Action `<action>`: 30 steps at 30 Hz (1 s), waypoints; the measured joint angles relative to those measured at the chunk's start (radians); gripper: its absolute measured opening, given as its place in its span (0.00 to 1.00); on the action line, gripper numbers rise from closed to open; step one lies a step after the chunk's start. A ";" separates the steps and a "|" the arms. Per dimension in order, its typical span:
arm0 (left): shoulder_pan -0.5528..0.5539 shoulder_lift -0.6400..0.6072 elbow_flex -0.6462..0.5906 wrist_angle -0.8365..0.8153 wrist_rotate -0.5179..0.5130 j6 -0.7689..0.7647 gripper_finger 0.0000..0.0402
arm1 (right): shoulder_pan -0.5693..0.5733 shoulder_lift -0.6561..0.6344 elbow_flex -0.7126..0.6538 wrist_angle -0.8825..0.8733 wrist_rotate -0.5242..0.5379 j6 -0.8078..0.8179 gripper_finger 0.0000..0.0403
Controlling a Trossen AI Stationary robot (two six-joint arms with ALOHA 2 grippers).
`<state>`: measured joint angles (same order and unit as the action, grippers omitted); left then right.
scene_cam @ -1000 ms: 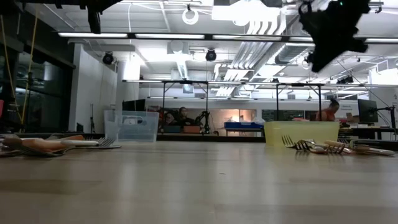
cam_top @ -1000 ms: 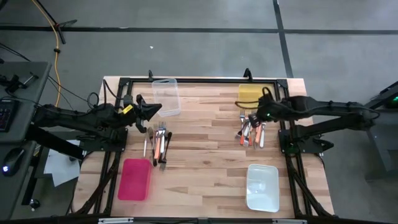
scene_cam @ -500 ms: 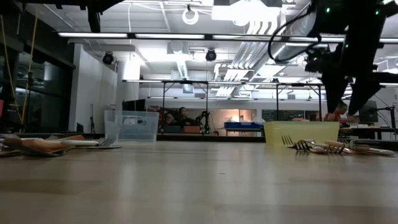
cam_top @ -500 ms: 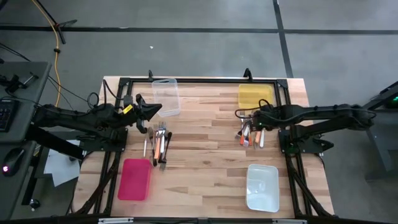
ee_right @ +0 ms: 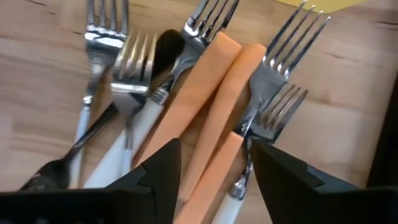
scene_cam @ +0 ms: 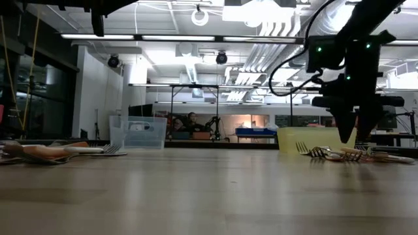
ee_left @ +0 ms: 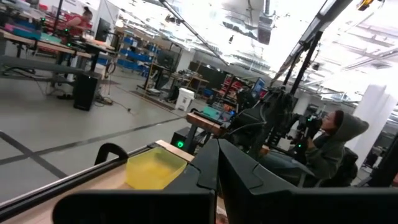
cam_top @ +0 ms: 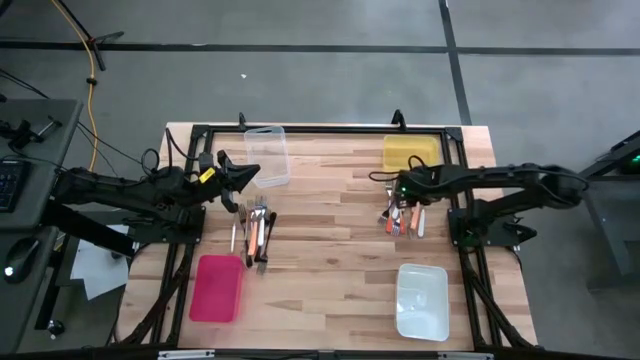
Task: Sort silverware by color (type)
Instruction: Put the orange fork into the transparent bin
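Observation:
Silverware lies in two piles on the wooden table. The right pile [cam_top: 404, 213] holds forks with orange handles [ee_right: 214, 93], white handles [ee_right: 134, 146] and one dark all-metal piece [ee_right: 68, 158]. The left pile [cam_top: 255, 230] lies beside my left gripper [cam_top: 238, 178], which is shut and held above the table. My right gripper [ee_right: 211, 180] is open and points down just over the right pile [scene_cam: 346, 154]. Its fingers [ee_right: 158, 171] stand on either side of the orange handles, and I see no touch.
A clear bin [cam_top: 268, 155] stands at the far left and a yellow bin [cam_top: 410, 152] at the far right. A pink bin [cam_top: 217, 288] sits near left, a white bin [cam_top: 421, 300] near right. Bare wood lies between the piles. A person [ee_left: 329, 149] sits beyond the table.
My right gripper has come down from high above the table until its fingertips hang just over the right pile. The silverware has not moved.

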<state>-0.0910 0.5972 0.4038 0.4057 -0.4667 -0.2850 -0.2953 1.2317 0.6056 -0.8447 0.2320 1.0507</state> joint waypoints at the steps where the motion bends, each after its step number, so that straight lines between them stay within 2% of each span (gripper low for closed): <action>1: 0.000 0.000 0.000 0.000 0.000 0.000 0.00 | -0.009 0.012 0.000 0.010 -0.001 -0.018 0.43; 7: 0.000 0.000 0.000 0.001 0.000 0.000 0.00 | -0.047 0.064 0.000 0.081 -0.049 -0.099 0.39; 13: 0.000 0.000 0.000 0.001 0.000 -0.012 0.00 | -0.065 0.108 0.005 0.093 -0.043 -0.118 0.35; 24: 0.000 0.000 0.000 0.002 -0.001 -0.027 0.00 | -0.065 0.097 0.003 0.095 -0.040 -0.162 0.34; 30: 0.000 0.000 0.000 0.002 -0.001 -0.028 0.00 | -0.065 0.046 0.002 0.074 -0.041 -0.140 0.34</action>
<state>-0.0910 0.5972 0.4038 0.4072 -0.4675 -0.3126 -0.3603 1.2774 0.6071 -0.7703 0.1914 0.9105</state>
